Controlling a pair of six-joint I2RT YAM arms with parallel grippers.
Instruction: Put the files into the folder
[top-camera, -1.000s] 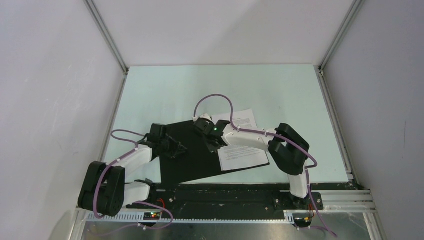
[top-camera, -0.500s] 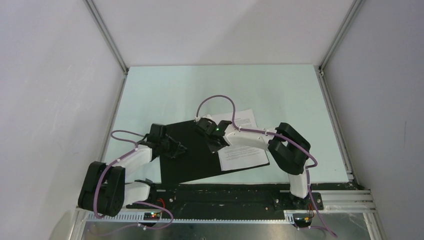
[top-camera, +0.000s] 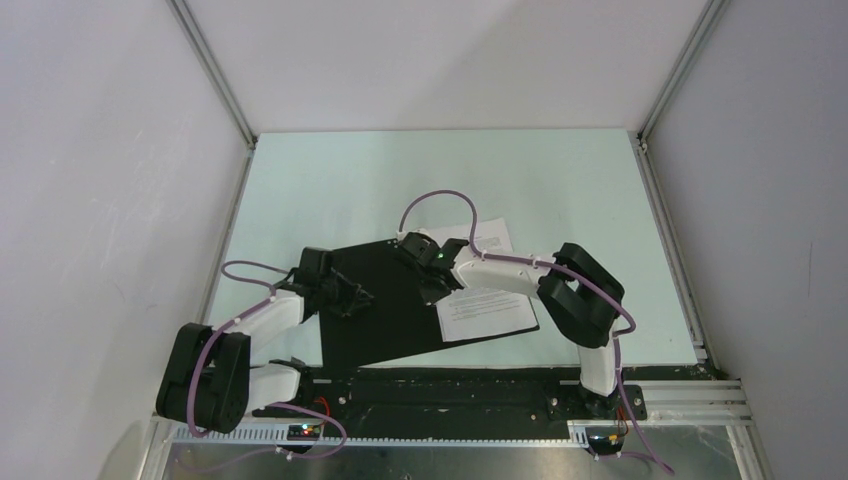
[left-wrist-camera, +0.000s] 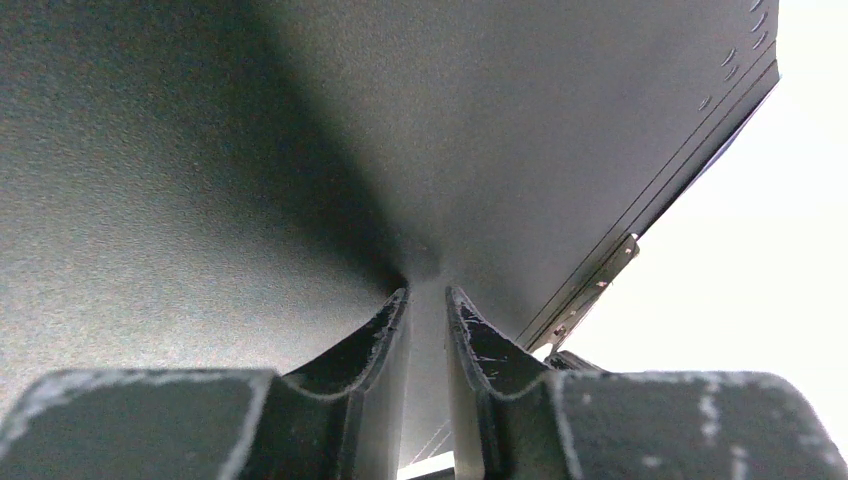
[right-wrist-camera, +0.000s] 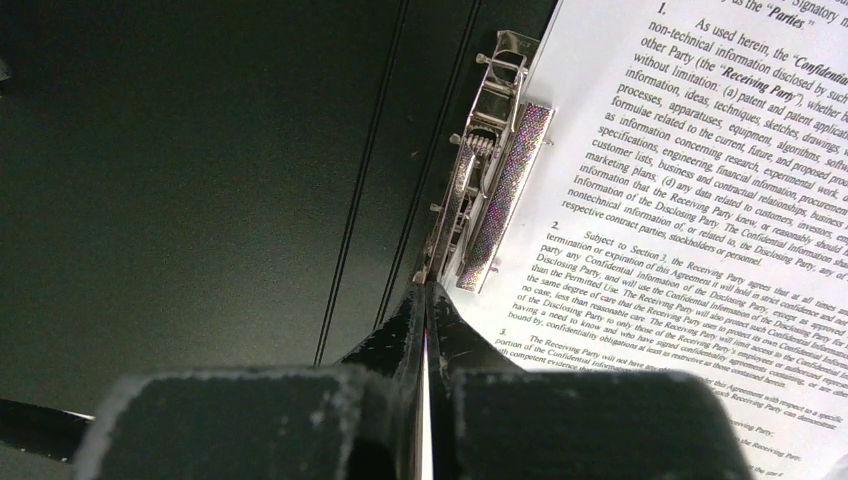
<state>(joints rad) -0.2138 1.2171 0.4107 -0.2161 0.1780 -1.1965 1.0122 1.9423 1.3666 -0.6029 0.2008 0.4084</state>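
Two grippers are set on the opened folder (top-camera: 378, 325), which is laid flat on the pale table (top-camera: 400, 180) with its black inside turned up.

The left gripper (left-wrist-camera: 427, 292) is held with its jaws only a little apart. Its fingertips are pressed against the black inner face of the left cover, which fills the wrist view ahead of them. Nothing is seen clasped in the narrow gap. Beyond those fingertips and off to their right, the spine grooves and one end of the metal clip (left-wrist-camera: 592, 283) are seen, with the bright sheets of the files past them.

The right gripper (right-wrist-camera: 427, 292) is shut tight, finger against finger, and nothing is seen held in it. Its tips are placed at the near end of the clip, which is fixed beside the spine; whether it is touched or only just approached cannot be told. The files (right-wrist-camera: 690, 180), sheets covered with dense printed text, are found directly to the right of those fingertips. They are laid on the right half of the folder with their left edge just beside the clip. To the left of the fingertips, the spine grooves and the black left cover are seen.
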